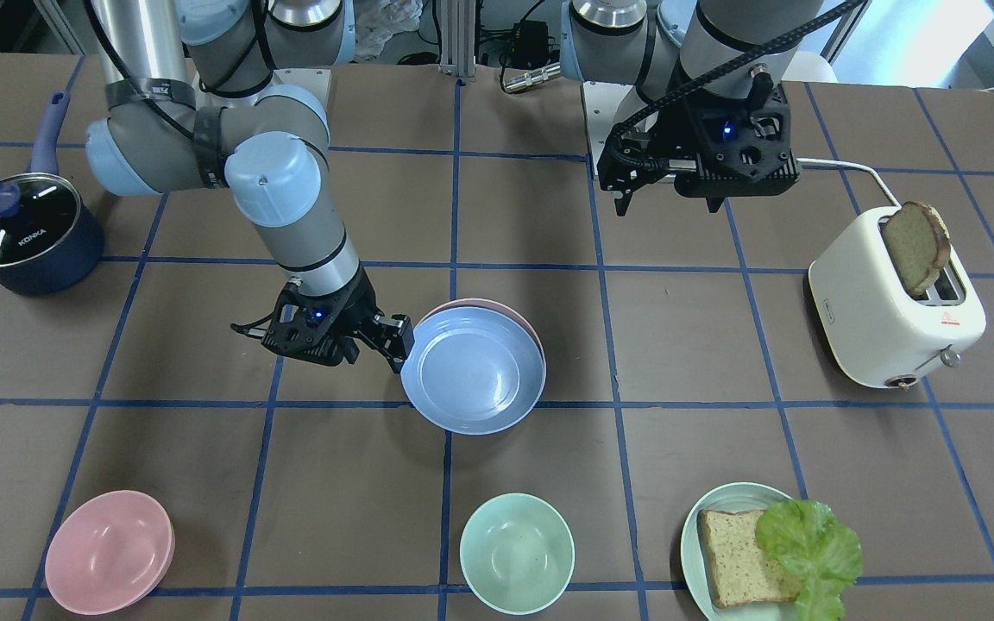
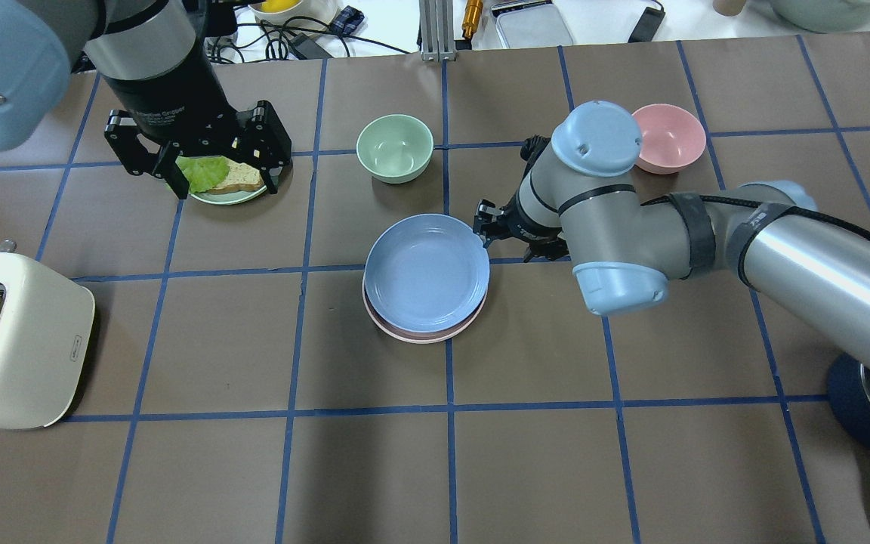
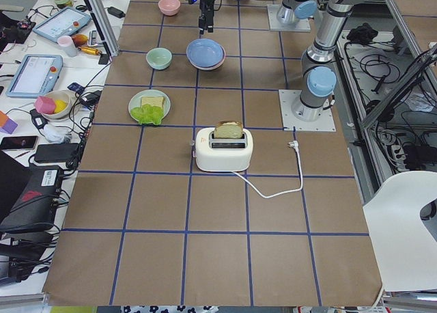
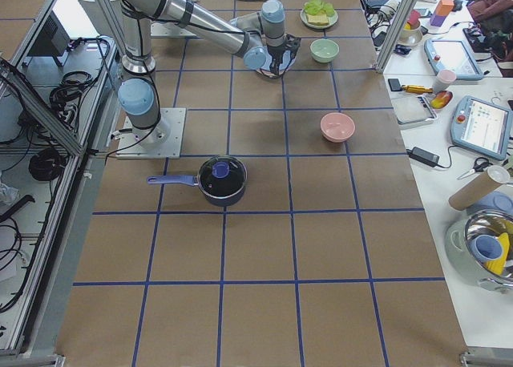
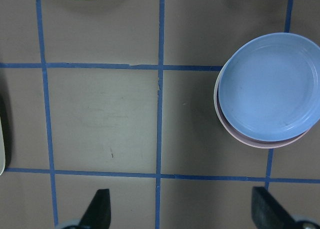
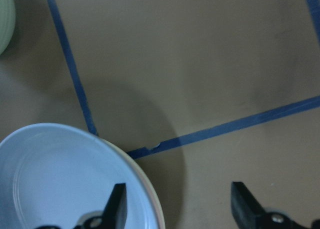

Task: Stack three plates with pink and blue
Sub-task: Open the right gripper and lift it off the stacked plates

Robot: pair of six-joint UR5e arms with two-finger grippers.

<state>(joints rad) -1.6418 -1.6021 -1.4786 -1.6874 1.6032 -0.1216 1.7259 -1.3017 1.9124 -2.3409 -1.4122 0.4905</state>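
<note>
- Table (image 2: 556, 453): brown top ruled into squares by blue tape; it carries everything listed here.
- Blue plate (image 2: 426, 270): near the green bowl (image 2: 394, 147), on the robot's side of it.
  - It sits on top of the stack, mouth up and lying flat.
  - It is shifted a little toward the green bowl, so it does not sit square on the plate below.
  - Being round, it has no long axis and no front; its only axis runs straight up through the centre.
  - Judged light, stiff and matte, so not very slippery and unlikely to break.
  - It is too wide and shallow to take across its width. The raised rim is the hold, with one finger inside and one outside.
- Pink plate (image 2: 412, 333): directly under the blue one, mouth up.
  - It shows only as a crescent of rim on the side away from the green bowl.
  - Handling is judged the same as for the blue plate.
  - Whether a third, paler plate lies beneath cannot be told.
- Left tool (image 2: 226, 180): off to the toaster's side, well apart from the stack. Its fingers are spread wide and it holds nothing.
- Right tool (image 1: 395, 343): at the blue plate's rim, on the side of the stack toward the robot's right.
  - Its fingers are parted. The wrist view shows one above the plate's inside and one beyond the rim.
  - It grips nothing, and contact with the rim cannot be told.
</note>
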